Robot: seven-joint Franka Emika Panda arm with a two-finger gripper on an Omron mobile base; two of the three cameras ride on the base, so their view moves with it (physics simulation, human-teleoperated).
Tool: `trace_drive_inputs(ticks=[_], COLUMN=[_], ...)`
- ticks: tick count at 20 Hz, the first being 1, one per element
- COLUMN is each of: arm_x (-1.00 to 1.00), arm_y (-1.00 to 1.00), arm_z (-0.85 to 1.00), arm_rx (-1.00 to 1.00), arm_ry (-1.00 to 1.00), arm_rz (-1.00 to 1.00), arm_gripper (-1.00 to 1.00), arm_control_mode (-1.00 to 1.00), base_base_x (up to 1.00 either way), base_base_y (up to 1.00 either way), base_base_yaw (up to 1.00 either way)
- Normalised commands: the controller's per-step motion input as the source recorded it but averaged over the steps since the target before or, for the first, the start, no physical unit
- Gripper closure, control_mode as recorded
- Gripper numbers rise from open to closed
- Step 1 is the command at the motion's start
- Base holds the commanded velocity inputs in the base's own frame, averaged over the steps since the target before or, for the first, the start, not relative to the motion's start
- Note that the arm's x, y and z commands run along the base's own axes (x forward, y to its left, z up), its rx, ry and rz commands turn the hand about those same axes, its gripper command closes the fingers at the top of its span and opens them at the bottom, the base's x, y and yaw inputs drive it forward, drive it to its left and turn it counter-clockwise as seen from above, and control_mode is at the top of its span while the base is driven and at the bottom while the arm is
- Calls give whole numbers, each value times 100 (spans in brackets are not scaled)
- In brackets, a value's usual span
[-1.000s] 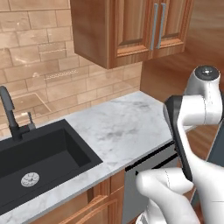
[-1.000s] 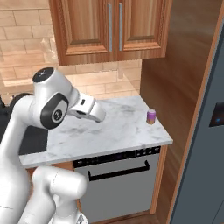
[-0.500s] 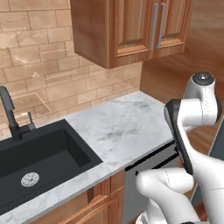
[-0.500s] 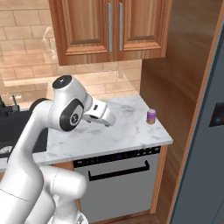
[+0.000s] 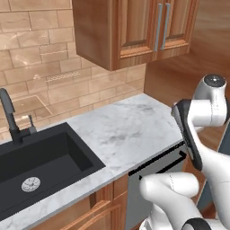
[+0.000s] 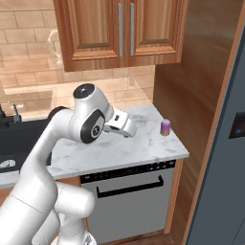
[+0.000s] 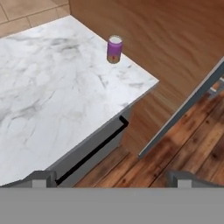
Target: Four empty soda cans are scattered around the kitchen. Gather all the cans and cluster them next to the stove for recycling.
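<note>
A pink-purple soda can (image 6: 165, 127) with a yellowish base stands upright near the right end of the marble counter (image 6: 119, 150), close to the wooden side panel. In the hand view the same can (image 7: 114, 49) is up and ahead, well beyond the fingertips. My gripper (image 6: 128, 130) hovers above the counter to the left of the can, a short gap away. It is open, its two fingertips (image 7: 42, 177) spread wide with nothing between them.
A black sink (image 5: 40, 166) with a dark faucet (image 5: 11, 117) lies at the counter's left. A dishwasher front (image 6: 129, 191) sits under the counter edge. A tall wooden panel (image 6: 191, 72) and a fridge (image 6: 225, 143) close off the right; upper cabinets (image 6: 119, 33) hang overhead.
The arm has swung to the right over the counter, bringing the hand closer to the purple can. The can and the base have stayed put.
</note>
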Motion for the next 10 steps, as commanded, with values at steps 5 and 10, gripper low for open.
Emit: trace_drive_inputs(ticks=[5,10], arm_x=[39,37], arm_y=[-2,0], arm_z=[0,0], arm_rx=[5,3], arm_ry=[0,4], arm_rz=[0,0], arm_gripper=[-100,-100], arm_control_mode=[-100,-100], base_base_x=[0,0], base_base_y=[0,0], base_base_yaw=[0,0])
